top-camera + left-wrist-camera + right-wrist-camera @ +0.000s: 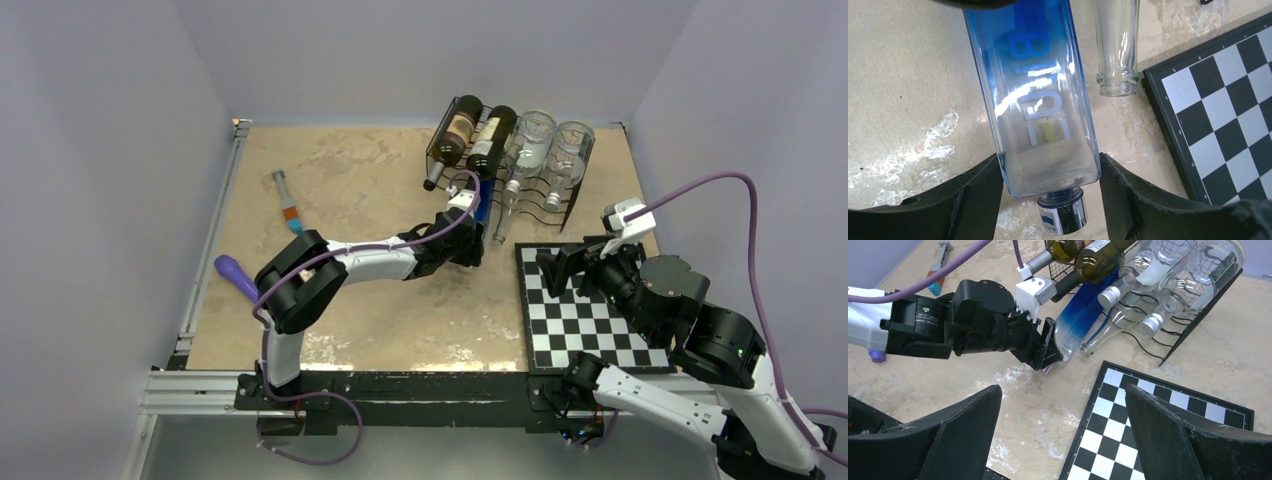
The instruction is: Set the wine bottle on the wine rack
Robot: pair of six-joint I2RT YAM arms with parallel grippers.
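Note:
The wine bottle [1038, 100] is a blue square glass bottle with a black and silver cap [1063, 212]. It lies slanted, base in the lower row of the black wire wine rack [572, 200], cap end toward the table. My left gripper [1050, 167] is shut on its shoulders, one finger pressed on each side. The right wrist view shows the same hold, the left gripper [1050, 352] on the bottle [1083, 322] in front of the rack [1193, 320]. My right gripper [1063, 390] hangs open above the chessboard's left edge with nothing between its fingers.
Two dark bottles [460, 135] and two clear ones [548, 150] lie on the rack's upper row. An open-necked clear bottle [1118, 50] lies beside the blue one. The chessboard [590, 320] is at front right. A syringe-like tool [287, 200] and a purple object [235, 272] lie at the left.

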